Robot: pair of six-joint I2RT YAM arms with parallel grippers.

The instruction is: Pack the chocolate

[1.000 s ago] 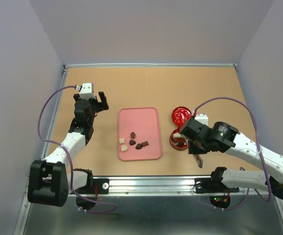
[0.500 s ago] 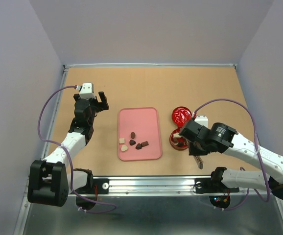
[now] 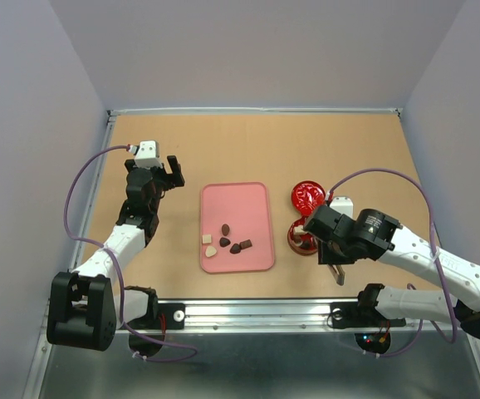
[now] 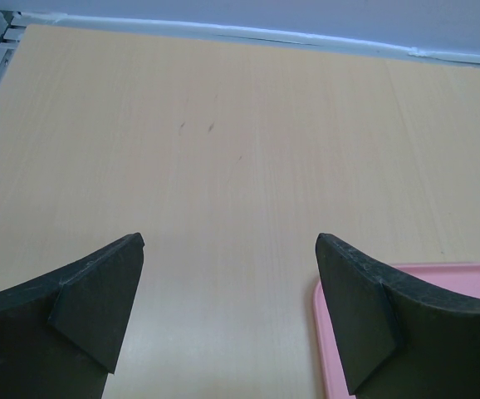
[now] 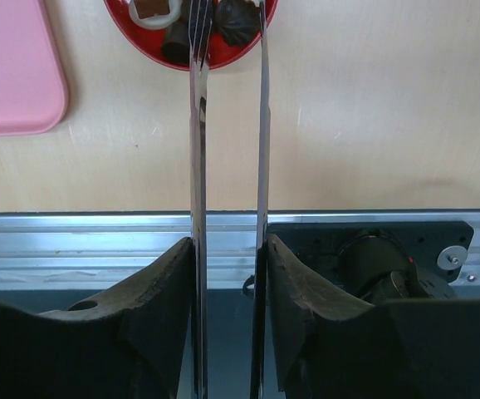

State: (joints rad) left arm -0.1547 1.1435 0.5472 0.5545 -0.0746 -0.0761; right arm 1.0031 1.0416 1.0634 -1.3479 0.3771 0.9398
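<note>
Top view: tin (image 3: 292, 241) mostly under right arm (image 3: 364, 231), left part showing, contents partly hidden. Chocolate (image 3: 225, 242) on tray (image 3: 240, 204): tiny specks, shapes unreadable. Right wrist view: tin cut by top edge, lower part only. Tweezers (image 5: 197, 166) blade tips run off top edge; can't tell if anything pinched. Chocolate in tin partly behind blades, partly cropped at top. Tray cropped at left and top edges. Left wrist view: left gripper (image 4: 230, 241) fingers cut by bottom edge; tray corner only, rest off frame right and bottom, partly behind one finger.
</note>
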